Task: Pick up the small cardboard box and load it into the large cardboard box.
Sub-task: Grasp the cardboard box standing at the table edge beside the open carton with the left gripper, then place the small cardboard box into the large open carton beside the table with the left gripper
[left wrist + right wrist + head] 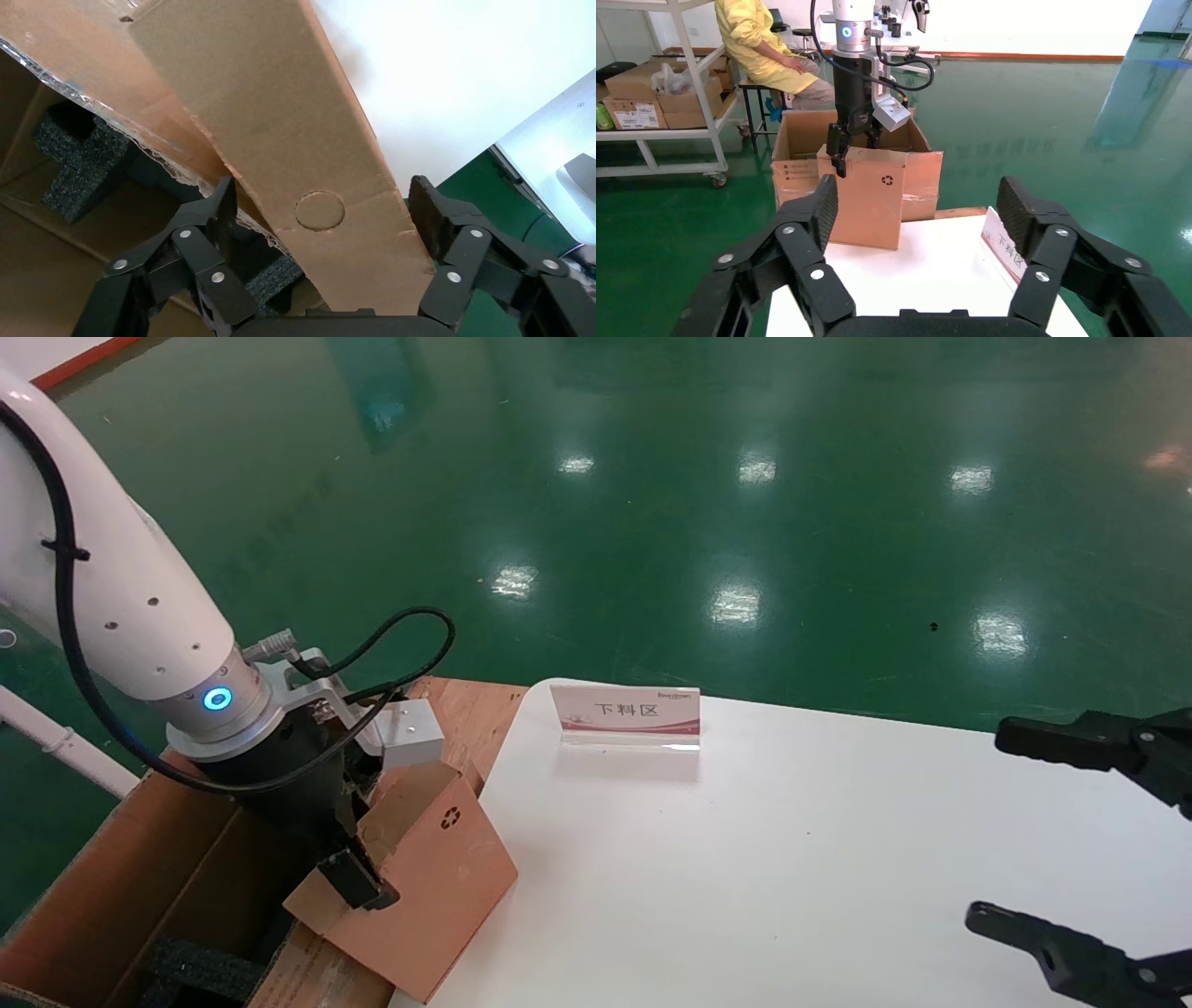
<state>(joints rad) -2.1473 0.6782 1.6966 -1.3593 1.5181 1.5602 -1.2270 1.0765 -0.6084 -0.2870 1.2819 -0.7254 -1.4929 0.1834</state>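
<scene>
**Open jaws astride the small box**

Nearest on the right, the right gripper (992,826) hangs over the table (792,859), its jaws spread wide and holding nothing. If it swings left from here it could sweep into the small box.

At the near left, the box (121,859) stands against the table's left edge with its top open. Black foam (70,165) lies inside and clear tape (162,140) runs along one flap edge. The left gripper (320,200) is down at the box's right side. Its jaws are wide open and straddle the small box that bears the recycling mark and leans out over the table, with one finger inside the large box and one outside. The fingers look just clear of the cardboard, so nothing is gripped.

The small box shows in all views, between the left gripper's fingers at the table's left edge.

The main risks, as I judge them:
- Lifting or pulling away at an angle could hook the small box on a finger, tipping it.
- A push away from the table could fold a flap across the opening and block loading.

Farther back on the table stands a sign (626,714), well clear of both arms. Beyond the box sits a person (765,42), close enough that a wide swing of the left arm needs care.
</scene>
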